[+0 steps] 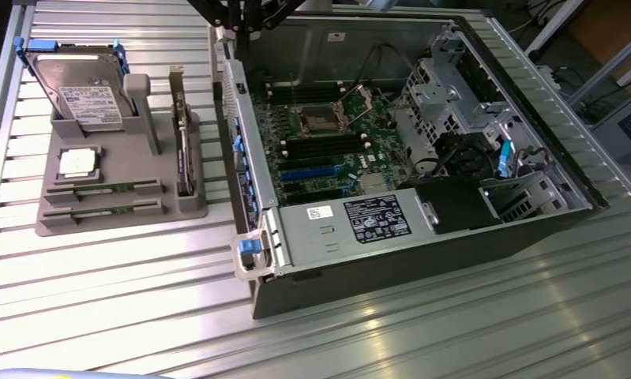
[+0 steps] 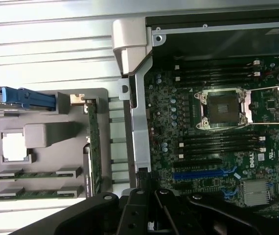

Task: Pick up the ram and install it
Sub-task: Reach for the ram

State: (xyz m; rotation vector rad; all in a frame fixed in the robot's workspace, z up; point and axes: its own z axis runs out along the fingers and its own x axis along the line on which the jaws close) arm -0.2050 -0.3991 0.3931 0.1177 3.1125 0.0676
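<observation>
Two green ram sticks lie flat in slots at the front of a grey holder (image 1: pixel 189 207): one ram stick (image 1: pixel 103 189) (image 2: pixel 34 175) sits just behind the other (image 1: pixel 103 210) (image 2: pixel 34 194). My gripper (image 2: pixel 149 203) hangs high above the side wall of the open computer case (image 1: pixel 254 170), between the holder and the motherboard (image 1: pixel 342 138). Its black fingers stand together, shut, with nothing between them. The arm's dark end (image 1: pixel 242 16) shows at the top of the exterior view. Empty black memory slots (image 2: pixel 220 73) (image 2: pixel 222 143) flank the processor socket (image 2: pixel 222 108).
The holder also carries a hard drive (image 1: pixel 84 91) with a blue bracket, a square silver processor (image 1: pixel 78 160) (image 2: pixel 14 146) and an upright expansion card (image 1: pixel 178 138) (image 2: pixel 94 147). Inside the case are a power supply (image 1: pixel 373 217), drive cages and cables. Ribbed metal tabletop (image 1: pixel 115 276) surrounds everything.
</observation>
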